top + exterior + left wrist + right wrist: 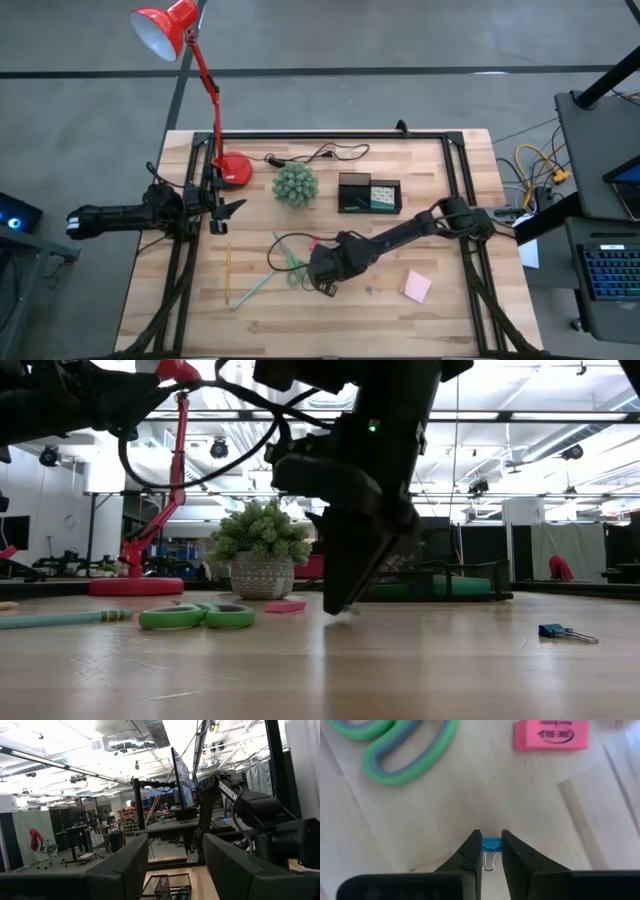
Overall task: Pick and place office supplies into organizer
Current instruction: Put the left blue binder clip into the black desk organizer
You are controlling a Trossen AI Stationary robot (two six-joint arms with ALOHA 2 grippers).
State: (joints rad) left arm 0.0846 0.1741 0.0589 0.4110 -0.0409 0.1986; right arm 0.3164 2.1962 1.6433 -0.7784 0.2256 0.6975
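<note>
My right gripper [491, 840] points steeply down over the table's middle [325, 288], shut on a small blue binder clip [491, 843]. Just beyond it lie the green-handled scissors [405, 745] and a pink eraser [551, 734]. The yellow pencil [228, 272] and the light green pen [255, 290] lie flat to the left. The pink sticky-note pad [416, 286] lies to the right. The black organizer [368, 193] stands farther back. My left gripper [225, 208] waits open at the table's left side, beside the lamp. My right gripper pinches the binder clip's blue body [491, 843] between its two fingertips [470, 851], coming from above and slanting steeply down. The clip's wire handles [489, 862] run back between the fingers. Whether the clip is clear of the table I cannot tell.
A round green plant [295, 185] in a white pot stands left of the organizer. A red desk lamp [232, 168] with its cable stands at the far left. A second blue binder clip [565, 632] lies on the wood right of my right gripper. Black rails frame the table.
</note>
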